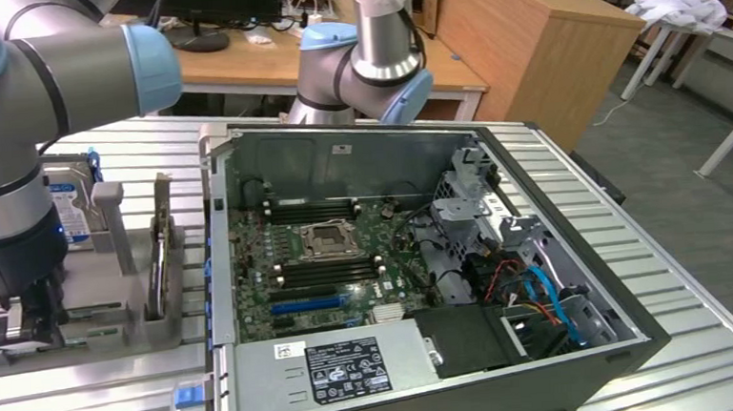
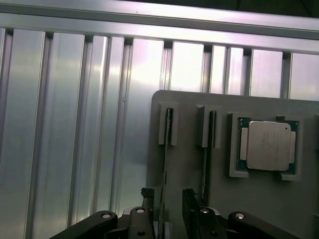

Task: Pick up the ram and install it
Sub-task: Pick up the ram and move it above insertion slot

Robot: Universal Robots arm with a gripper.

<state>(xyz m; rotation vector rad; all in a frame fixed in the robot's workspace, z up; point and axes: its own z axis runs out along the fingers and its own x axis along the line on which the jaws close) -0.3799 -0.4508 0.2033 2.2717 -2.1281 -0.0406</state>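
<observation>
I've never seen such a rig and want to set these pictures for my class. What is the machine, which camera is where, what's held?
It is a robot arm ending in a two-fingered pincer. One camera stands off the arm; the other rides on its wrist. On the ribbed table sit an open computer case and a grey holder carrying the ram, a thin stick on edge, a second stick and a processor chip. The pincer is open over the holder, in line with the ram, and holds nothing.

The ribbed aluminium desk (image 1: pixel 98 394) carries an open computer case (image 1: pixel 338 155) at its middle and, just beside it on the exterior view's left, a grey parts holder (image 1: pixel 94 322).
</observation>
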